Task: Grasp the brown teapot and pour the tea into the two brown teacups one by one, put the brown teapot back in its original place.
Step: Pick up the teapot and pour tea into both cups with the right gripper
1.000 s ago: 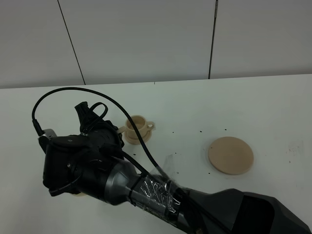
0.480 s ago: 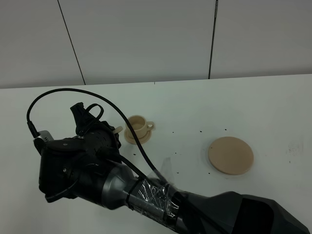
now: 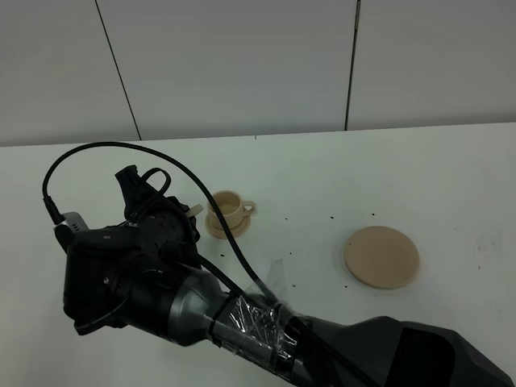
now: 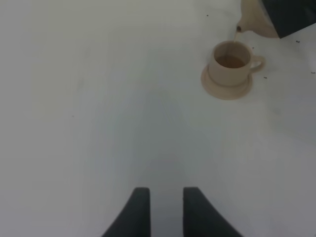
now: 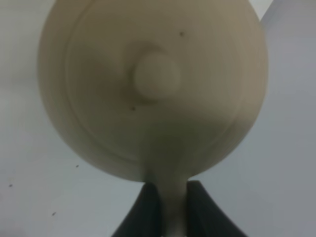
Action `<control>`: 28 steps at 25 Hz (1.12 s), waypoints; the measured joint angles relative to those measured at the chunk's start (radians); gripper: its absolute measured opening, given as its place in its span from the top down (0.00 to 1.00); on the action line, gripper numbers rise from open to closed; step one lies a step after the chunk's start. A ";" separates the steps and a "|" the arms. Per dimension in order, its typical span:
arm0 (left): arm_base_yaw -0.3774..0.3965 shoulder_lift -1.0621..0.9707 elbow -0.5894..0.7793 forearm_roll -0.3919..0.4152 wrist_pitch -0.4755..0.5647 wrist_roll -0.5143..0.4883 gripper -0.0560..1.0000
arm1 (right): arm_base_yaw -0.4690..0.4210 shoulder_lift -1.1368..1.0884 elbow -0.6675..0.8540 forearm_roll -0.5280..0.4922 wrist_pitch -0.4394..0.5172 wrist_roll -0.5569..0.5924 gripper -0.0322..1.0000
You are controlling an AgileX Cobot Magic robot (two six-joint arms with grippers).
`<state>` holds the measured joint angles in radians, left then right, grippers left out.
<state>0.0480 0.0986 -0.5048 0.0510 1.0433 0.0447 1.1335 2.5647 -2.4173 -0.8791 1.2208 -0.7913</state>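
Observation:
In the right wrist view I look down on the brown teapot (image 5: 153,84) and its knobbed lid. My right gripper (image 5: 172,210) is shut on its loop handle. In the left wrist view the teapot (image 4: 254,19) is tilted, and a thin stream runs from its spout into a brown teacup (image 4: 231,61) that holds tea and stands on its small saucer. My left gripper (image 4: 162,212) is open over bare table, well short of that cup. In the high view my right arm (image 3: 161,290) hides the pot except a tan tip (image 3: 193,212). One teacup (image 3: 230,210) shows beside it. I cannot tell whether it is the same cup.
The wide flat tan saucer (image 3: 381,256), the original place, lies bare on the right of the white table (image 3: 451,177). Dark specks dot the table between it and the cup. A black cable (image 3: 97,153) loops above my right wrist. A panelled wall stands behind.
My right arm has shifted slightly left and turned with the teapot. It now covers a tan piece that showed at its lower edge one second ago.

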 joint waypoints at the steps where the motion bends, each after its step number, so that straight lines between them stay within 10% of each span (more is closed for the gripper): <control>1: 0.000 0.000 0.000 0.000 0.000 0.000 0.72 | 0.000 0.000 0.000 0.000 0.000 0.000 0.88; 28: 0.000 0.000 0.000 0.000 0.000 0.001 0.72 | 0.000 0.000 0.000 0.007 0.000 0.004 0.88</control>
<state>0.0480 0.0986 -0.5048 0.0510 1.0433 0.0455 1.1335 2.5647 -2.4173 -0.8717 1.2212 -0.7873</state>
